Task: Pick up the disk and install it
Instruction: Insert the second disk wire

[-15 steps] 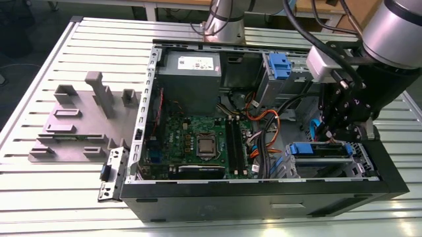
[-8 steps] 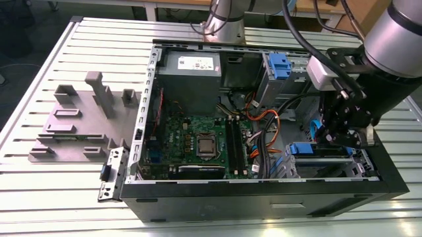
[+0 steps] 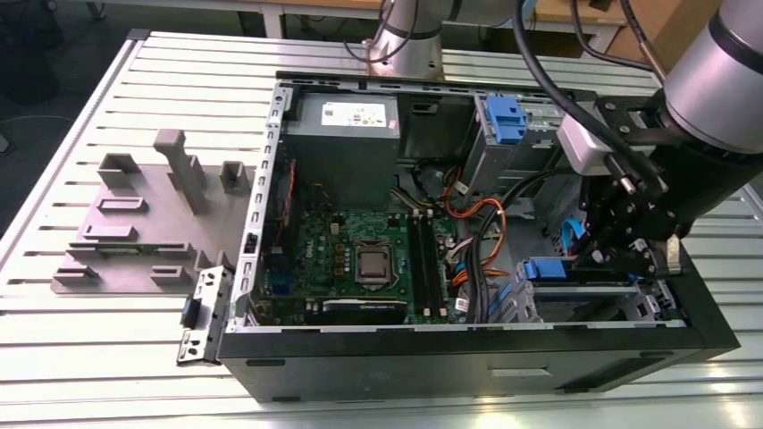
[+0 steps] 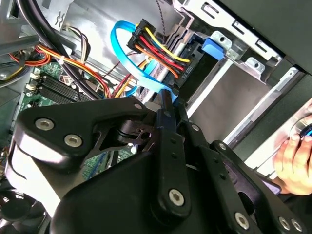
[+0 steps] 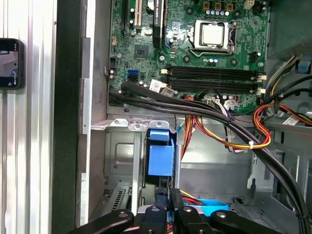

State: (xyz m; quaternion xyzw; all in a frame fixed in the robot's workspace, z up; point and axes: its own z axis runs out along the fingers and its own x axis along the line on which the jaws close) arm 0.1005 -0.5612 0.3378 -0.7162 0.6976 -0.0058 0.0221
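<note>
The disk (image 3: 545, 268) sits in the drive cage at the exterior view's right, near corner of the computer case (image 3: 477, 357), with its blue carrier tab facing out. It is judged stiff, fairly heavy and shock-sensitive, best held by the carrier's edges, not the label face. The claw (image 4: 168, 105) hangs just beside it, fingers pressed nearly together against a blue flat cable (image 4: 129, 61). Bundled power wires (image 4: 161, 51) crowd the cage, and a person's hand (image 4: 292, 163) rests near the case's edge.

Green motherboard (image 3: 357, 250), black hand (image 4: 168, 105), blue latch piece (image 5: 160, 158), red, yellow, orange cables (image 4: 156, 46), grey table (image 3: 84, 161)
</note>
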